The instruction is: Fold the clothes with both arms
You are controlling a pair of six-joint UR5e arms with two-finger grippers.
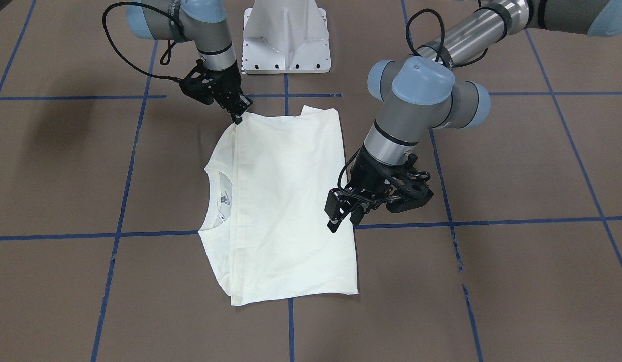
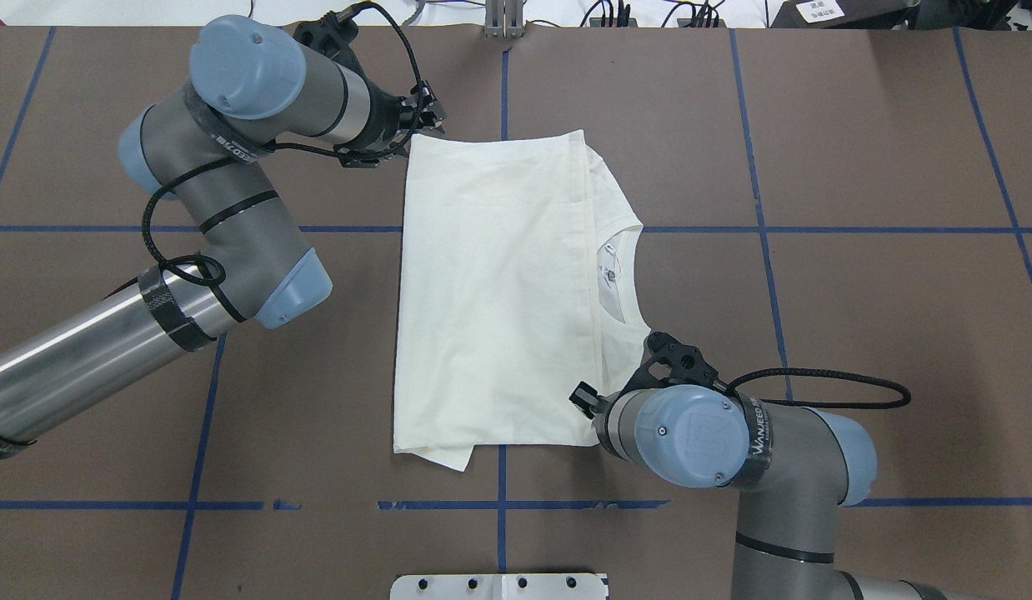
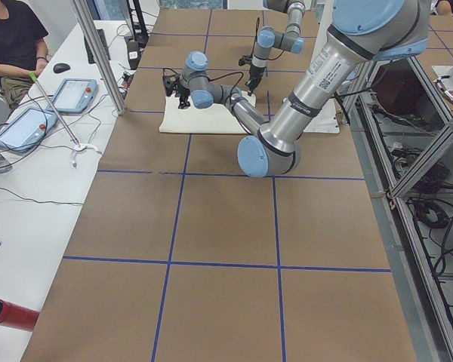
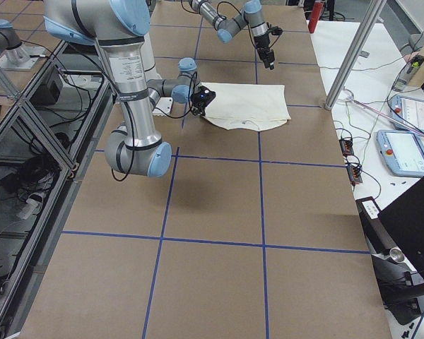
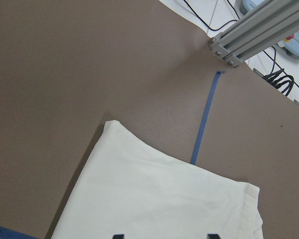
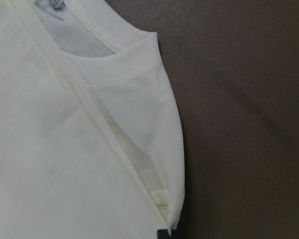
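The T-shirt [image 2: 491, 292] lay folded, long axis running away from the robot, collar toward its right. Left gripper [image 1: 344, 222] hovered open; right gripper [image 1: 237, 118] pinched its near corner

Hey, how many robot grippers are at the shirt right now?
2. The left gripper hangs open above the left edge of the T-shirt; the right gripper pinches its near right corner.

the t-shirt [image 2: 491, 292] lies folded on the table [image 2: 858, 292], neckline toward my right. my left fingers [image 2: 433, 117] are by its far left corner, my right fingers [image 2: 579, 393] at its near right corner.
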